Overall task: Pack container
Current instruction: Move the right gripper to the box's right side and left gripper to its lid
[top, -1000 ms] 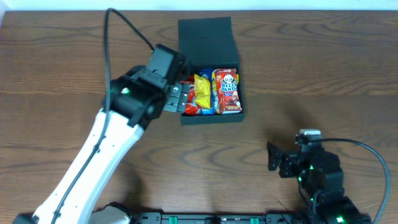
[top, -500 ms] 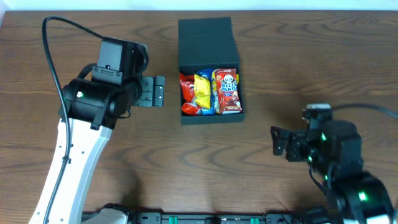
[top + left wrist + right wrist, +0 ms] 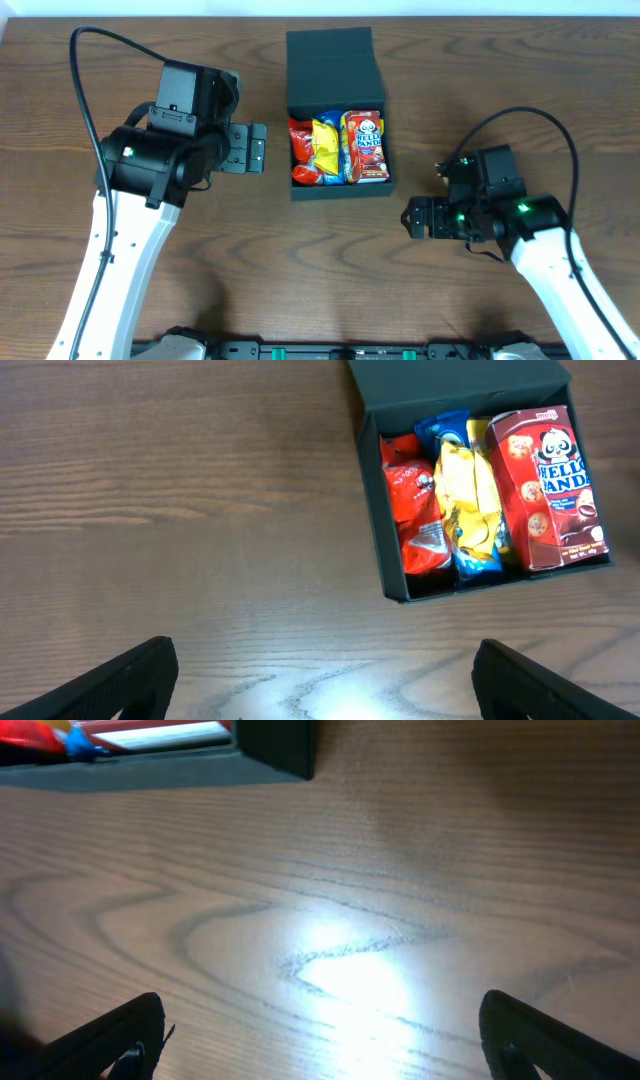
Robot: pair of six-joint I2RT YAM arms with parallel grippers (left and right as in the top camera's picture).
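Observation:
The dark teal-green container (image 3: 340,190) stands open at the table's upper middle, its flap lid (image 3: 330,65) folded back behind it. Inside lie a red packet (image 3: 303,152), a yellow packet (image 3: 327,148) and a red Hello Panda box (image 3: 365,145). The container also shows in the left wrist view (image 3: 385,560) and its corner in the right wrist view (image 3: 275,745). My left gripper (image 3: 258,148) is open and empty, just left of the container. My right gripper (image 3: 412,217) is open and empty, to the container's lower right.
The brown wooden table (image 3: 330,280) surrounds the container. A black cable (image 3: 85,90) loops from the left arm, and another cable (image 3: 555,135) arcs over the right arm. A black rail (image 3: 340,350) runs along the front edge.
My left gripper moved left away from the container a second ago and has held still since. My right arm moved forward and left toward the container.

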